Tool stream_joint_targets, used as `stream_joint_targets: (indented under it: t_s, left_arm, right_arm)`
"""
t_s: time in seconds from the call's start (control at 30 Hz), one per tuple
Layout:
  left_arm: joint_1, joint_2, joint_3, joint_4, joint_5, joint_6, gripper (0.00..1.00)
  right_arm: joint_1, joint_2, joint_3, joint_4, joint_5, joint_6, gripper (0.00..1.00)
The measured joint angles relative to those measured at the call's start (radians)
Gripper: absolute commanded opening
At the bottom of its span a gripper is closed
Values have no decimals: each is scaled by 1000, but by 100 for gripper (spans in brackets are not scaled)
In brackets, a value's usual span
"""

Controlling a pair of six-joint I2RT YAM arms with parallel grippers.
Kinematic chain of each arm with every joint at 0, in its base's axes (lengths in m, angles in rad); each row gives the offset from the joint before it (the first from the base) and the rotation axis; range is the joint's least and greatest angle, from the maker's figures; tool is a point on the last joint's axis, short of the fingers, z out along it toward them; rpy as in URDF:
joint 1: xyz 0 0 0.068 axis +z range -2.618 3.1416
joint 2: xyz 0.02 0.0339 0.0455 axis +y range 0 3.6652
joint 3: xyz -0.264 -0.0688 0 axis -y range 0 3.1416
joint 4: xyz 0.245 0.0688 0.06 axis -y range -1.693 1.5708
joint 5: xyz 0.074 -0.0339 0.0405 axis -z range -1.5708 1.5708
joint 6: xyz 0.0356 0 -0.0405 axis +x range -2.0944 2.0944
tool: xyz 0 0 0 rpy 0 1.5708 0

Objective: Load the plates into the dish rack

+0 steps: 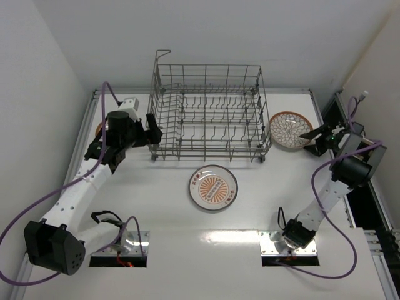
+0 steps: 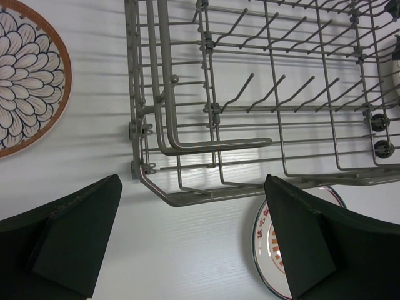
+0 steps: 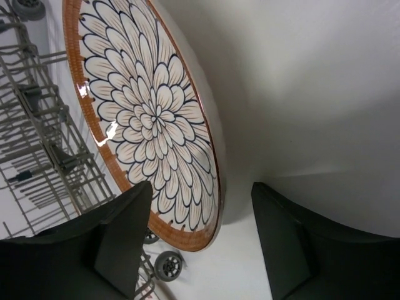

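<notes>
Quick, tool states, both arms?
Left tool: open, holding nothing.
Right tool: open, petal plate rim between its fingers, not clamped.

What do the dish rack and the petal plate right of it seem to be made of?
Dish rack: grey metal wire by its thin joined rods, dull finish. Petal plate: probably glazed ceramic, since its painted face shows glare spots.

Left plate (image 2: 25, 81), dish rack (image 1: 206, 150), right plate (image 1: 290, 130) maybe touching; front plate (image 1: 213, 187) nearer.

Robot lab: white-walled table (image 1: 187, 250)
</notes>
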Motion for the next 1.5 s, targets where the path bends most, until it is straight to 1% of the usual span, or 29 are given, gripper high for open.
stream_joint_targets:
  t_s: [0.07, 0.17, 0.27, 0.3, 0.37, 0.4, 0.43, 0.53, 0.73, 0.87, 0.97, 1.13, 1.4, 1.5]
  left_arm:
    - [0, 4, 0, 0, 1, 0, 100]
    - [-5, 10, 0, 0, 2, 0, 100]
    - [-10, 13, 1, -3, 1, 1, 100]
    - [-11, 14, 2, -4, 1, 1, 100]
    - [-11, 18, 11, -18, 1, 6, 100]
    - [-11, 21, 20, -25, 0, 8, 100]
    - [-11, 23, 30, -32, -1, 11, 100]
    - [-11, 24, 51, -43, -4, 18, 100]
    - [-11, 32, 58, -52, -6, 24, 100]
    - [-11, 35, 58, -56, -5, 25, 100]
    - [-11, 35, 58, -57, -1, 23, 100]
    - [-11, 35, 58, -60, 9, 22, 100]
    - [-13, 35, 84, -95, 13, 23, 100]
    - [-28, 34, 99, -110, 9, 23, 100]
  right_arm:
    - [5, 11, 10, -3, 8, -5, 53]
    - [8, 24, 23, -16, 11, -8, 50]
    - [14, 41, 48, -35, 15, -16, 41]
    - [17, 48, 56, -37, 14, -17, 31]
    - [29, 60, 67, -46, 29, -28, 24]
    - [34, 67, 72, -51, 27, -30, 20]
    - [38, 71, 78, -58, 33, -35, 13]
    - [45, 73, 80, -72, 50, -37, 0]
    - [48, 64, 79, -88, 39, -33, 0]
    - [52, -5, 58, -113, 98, -48, 0]
    - [60, -96, 23, -132, 194, -67, 0]
    - [61, -275, -96, -131, 306, -59, 0]
    - [60, -584, -288, -66, 322, -1, 0]
    - [62, -676, -319, -76, 319, 21, 0]
